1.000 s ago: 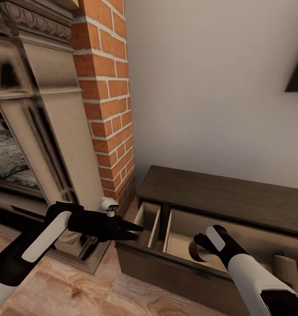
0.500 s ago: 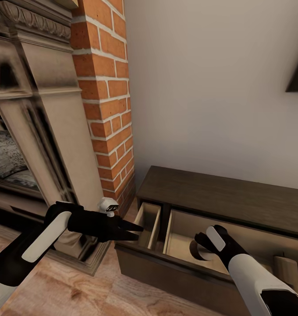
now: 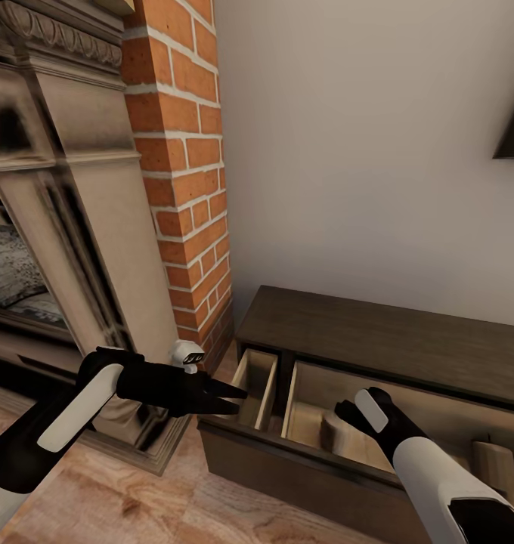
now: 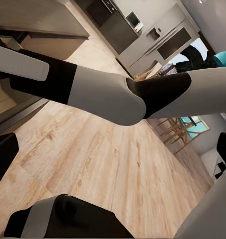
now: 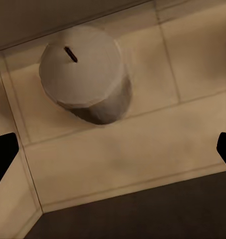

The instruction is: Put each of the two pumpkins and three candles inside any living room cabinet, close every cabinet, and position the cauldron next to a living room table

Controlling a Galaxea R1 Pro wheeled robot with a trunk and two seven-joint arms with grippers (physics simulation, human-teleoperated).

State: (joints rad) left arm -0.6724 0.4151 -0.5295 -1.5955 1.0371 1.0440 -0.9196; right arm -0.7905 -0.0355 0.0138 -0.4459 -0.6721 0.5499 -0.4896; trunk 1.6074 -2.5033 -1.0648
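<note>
The right gripper (image 5: pixel 113 149) is hanging wide open over a candle (image 5: pixel 85 72) at its 11 o'clock in the cabinet drawer (image 3: pixel 317 393); withdrawing carelessly risks toppling it.

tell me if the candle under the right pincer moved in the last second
Yes. The candle dropped out from the right pincer onto the floor of the open drawer, now resting apart from the pincer.

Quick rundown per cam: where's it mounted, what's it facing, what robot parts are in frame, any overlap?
Head: on the robot's head, looking down at the open cabinet beside the brick chimney; both arms show, left gripper at the drawer corner.
Left wrist: on the left arm, facing plank floor toward a kitchen; robot arm segments cross the frame.
Right wrist: above the drawer, looking down on a candle; dark fingers wide apart.
Shared: that candle, head and right wrist.
</note>
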